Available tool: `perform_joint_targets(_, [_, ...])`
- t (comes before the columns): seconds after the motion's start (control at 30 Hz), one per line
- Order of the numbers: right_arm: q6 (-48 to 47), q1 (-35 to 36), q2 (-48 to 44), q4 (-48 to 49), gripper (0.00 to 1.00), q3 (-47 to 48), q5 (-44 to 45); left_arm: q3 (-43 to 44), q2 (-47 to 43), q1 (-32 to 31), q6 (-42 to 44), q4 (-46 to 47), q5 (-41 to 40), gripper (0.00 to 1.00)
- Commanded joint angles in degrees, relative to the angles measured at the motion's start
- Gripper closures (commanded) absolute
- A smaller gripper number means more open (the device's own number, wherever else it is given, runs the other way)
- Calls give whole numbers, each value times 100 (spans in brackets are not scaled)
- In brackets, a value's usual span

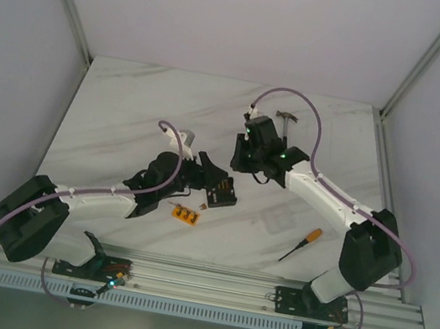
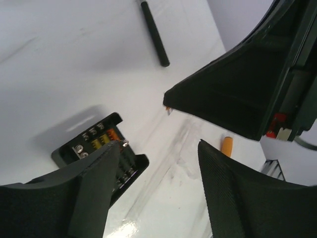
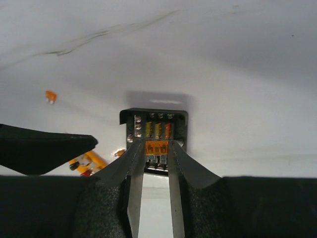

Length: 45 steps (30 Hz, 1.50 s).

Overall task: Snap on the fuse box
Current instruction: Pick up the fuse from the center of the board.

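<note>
Fuse box (image 1: 221,193) on veined white table (image 1: 126,114); pale walls (image 1: 230,13).

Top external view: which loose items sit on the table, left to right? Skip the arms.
orange fuse strip → fuse box → hammer → screwdriver

Overhead; wrists close (shared fuse box (image 3: 157,115))
</note>
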Motion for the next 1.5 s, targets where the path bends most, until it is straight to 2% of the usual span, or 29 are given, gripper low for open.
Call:
perform_joint_targets(0.0, [597, 108, -426, 431, 76, -350, -58, -10, 121, -145, 226, 711, -322, 29])
perform_joint_targets(0.27, [1191, 180, -925, 1026, 76, -914, -315, 16, 330, -233, 319, 945, -354, 57])
perform_joint_targets(0.6, [1386, 216, -1093, 1215, 76, -1137, -423, 70, 333, -404, 605, 1124, -378, 63])
perform_joint_targets(1.03, [1519, 242, -1215, 1413, 75, -1372, -573, 61, 244, -413, 773, 1103, -387, 87])
perform_joint_targets(1.2, [1448, 242, -1300, 1604, 67, -1462, -618, -13, 117, -413, 892, 1073, -391, 96])
perform_joint_targets(1.37, [1049, 212, -1466, 1593, 53, -1401, -738, -150, -128, -404, 1212, 1020, -420, 100])
perform_joint_targets(1.47, [501, 102, -1674, 1520, 48, -1337, -987, -187, -292, -290, 1557, 893, -59, 100])
